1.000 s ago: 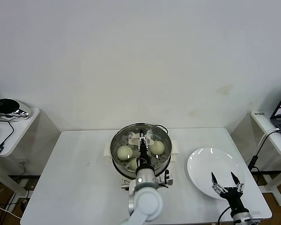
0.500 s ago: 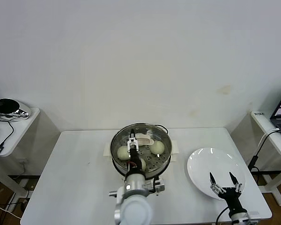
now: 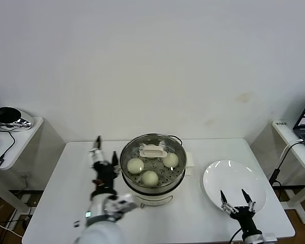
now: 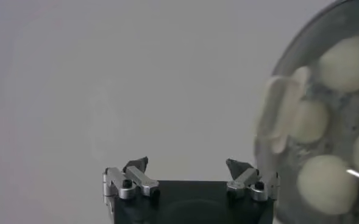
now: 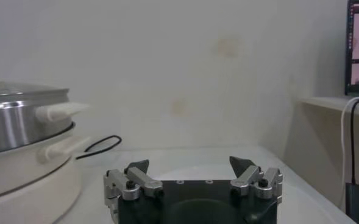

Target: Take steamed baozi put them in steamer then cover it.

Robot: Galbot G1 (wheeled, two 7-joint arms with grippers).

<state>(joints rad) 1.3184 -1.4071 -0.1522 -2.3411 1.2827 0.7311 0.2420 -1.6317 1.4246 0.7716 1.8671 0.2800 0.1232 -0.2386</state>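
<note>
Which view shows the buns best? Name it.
The head view: three buns show whole through the glass lid inside the steamer. The left wrist view shows buns too, blurred and partly cut off. The right wrist view shows only the steamer's side, no buns.

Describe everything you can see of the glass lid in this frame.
The lid is round clear glass with a metal rim and a cream-white rectangular handle at its centre. It sits flat and level on the steamer, closing it. Through the glass three baozi show plainly in the head view, and the left wrist view shows four. Neither gripper touches it: the left gripper hangs open beside the steamer on its left, and the right gripper is open over the plate.
</note>
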